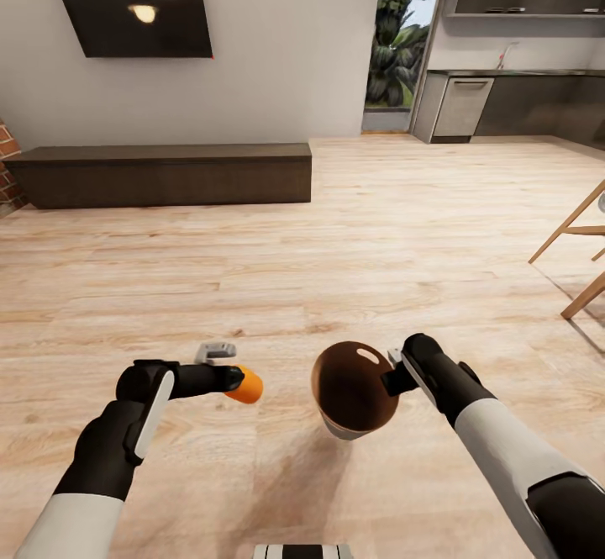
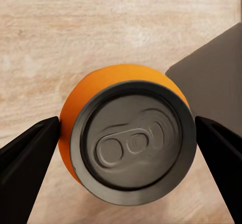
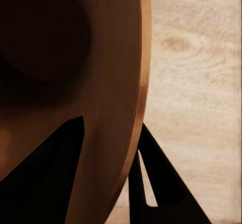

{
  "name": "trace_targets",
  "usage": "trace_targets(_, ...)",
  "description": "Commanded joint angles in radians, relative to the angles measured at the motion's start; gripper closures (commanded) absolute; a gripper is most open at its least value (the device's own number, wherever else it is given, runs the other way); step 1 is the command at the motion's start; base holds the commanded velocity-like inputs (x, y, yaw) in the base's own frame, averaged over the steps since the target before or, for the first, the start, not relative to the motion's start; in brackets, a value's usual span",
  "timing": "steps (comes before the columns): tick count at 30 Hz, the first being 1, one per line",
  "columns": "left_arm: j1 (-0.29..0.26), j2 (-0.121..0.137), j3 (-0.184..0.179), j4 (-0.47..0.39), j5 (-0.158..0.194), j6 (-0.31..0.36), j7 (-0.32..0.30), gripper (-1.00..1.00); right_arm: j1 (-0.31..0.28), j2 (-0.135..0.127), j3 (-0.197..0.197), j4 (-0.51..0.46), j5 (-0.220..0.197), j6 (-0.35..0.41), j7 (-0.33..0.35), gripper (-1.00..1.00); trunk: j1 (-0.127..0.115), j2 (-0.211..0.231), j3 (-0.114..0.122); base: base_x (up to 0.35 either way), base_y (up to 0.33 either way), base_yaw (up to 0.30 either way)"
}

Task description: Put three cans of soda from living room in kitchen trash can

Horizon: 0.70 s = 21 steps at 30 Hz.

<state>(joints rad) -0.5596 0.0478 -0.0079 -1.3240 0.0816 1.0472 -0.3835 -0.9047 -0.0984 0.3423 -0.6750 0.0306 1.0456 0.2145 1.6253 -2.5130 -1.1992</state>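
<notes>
Here, smooth cylindrical orange can (image 2: 128, 133)

We are in a home, in an open living room: plank floor (image 1: 353, 231), a black TV (image 1: 130, 0) on the wall above a long dark bench (image 1: 164, 174), brick (image 1: 7, 164) beside it. Beyond lie the grey kitchen cabinets (image 1: 512, 105) and wooden chair legs (image 1: 576, 239).

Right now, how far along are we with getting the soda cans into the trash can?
Partway. In hand: the left gripper is shut on an orange soda can, and the right gripper clamps the rim of the trash can, held off the wood floor. The can is beside the bin, not yet in it. Its copper inside looks empty. The other cans and the trip to the kitchen remain.
</notes>
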Motion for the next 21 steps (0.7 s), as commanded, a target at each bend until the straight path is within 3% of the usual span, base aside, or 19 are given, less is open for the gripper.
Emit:
trace_targets(1, -0.001, 0.004, 0.000, 0.000, 0.000, 0.000, -0.008, 1.00, -0.009, -0.001, 0.012, 0.000, -0.022, 0.002, 0.005, 1.00, 0.000, 0.000, 0.000, 0.000, 0.000, 0.000)
trace_targets(6, -0.004, 0.008, 0.000, -0.001, -0.001, 0.000, -0.018, 1.00, -0.021, -0.002, 0.040, 0.000, -0.023, 0.002, 0.009, 1.00, 0.000, 0.000, 0.000, 0.000, 0.000, 0.000)
trace_targets(14, -0.008, 0.010, -0.004, 0.002, -0.002, 0.000, -0.036, 1.00, -0.026, 0.005, 0.090, 0.001, -0.023, 0.002, 0.015, 1.00, -0.004, 0.002, 0.031, 0.000, 0.000, 0.000)
trace_targets(19, -0.012, 0.010, -0.004, 0.001, -0.002, 0.000, -0.079, 1.00, -0.026, 0.009, 0.098, 0.001, -0.023, 0.002, 0.016, 1.00, -0.006, 0.003, 0.050, 0.000, 0.000, 0.000)
trace_targets(21, -0.032, 0.010, -0.004, 0.000, -0.002, 0.000, -0.130, 1.00, -0.026, 0.011, 0.112, 0.002, -0.024, 0.002, 0.017, 1.00, -0.007, 0.003, 0.058, 0.000, 0.000, 0.000)
